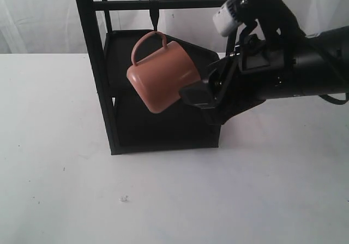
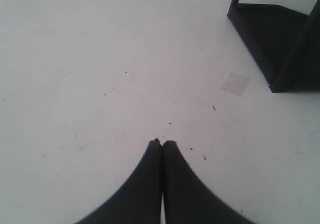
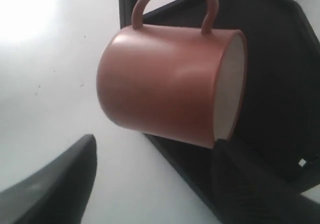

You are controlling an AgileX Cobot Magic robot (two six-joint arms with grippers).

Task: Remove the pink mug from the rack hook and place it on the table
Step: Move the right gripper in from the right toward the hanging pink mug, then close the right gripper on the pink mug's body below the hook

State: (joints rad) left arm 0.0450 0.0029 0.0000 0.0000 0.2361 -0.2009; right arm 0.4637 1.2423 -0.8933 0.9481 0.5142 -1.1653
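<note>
The pink mug (image 1: 161, 77) hangs tilted by its loop handle from the rack hook (image 1: 154, 16) on the black rack's crossbar, above the lower shelf. Its cream inside faces my right gripper's side in the right wrist view, where the mug (image 3: 160, 83) fills the middle. My right gripper (image 1: 199, 93) is open beside the mug's rim end. Both fingers (image 3: 75, 174) stand about a mug's width apart, their tips just short of the mug, gripping nothing. My left gripper (image 2: 162, 142) is shut and empty above the white table (image 2: 100, 58).
The tall black rack (image 1: 92, 64) stands at the back middle of the table (image 1: 54, 173), and its base corner (image 2: 280, 38) lies ahead of the left gripper. The dark shelf (image 3: 280, 58) lies behind the mug. A small clear tape patch (image 2: 235, 83) sits near the rack.
</note>
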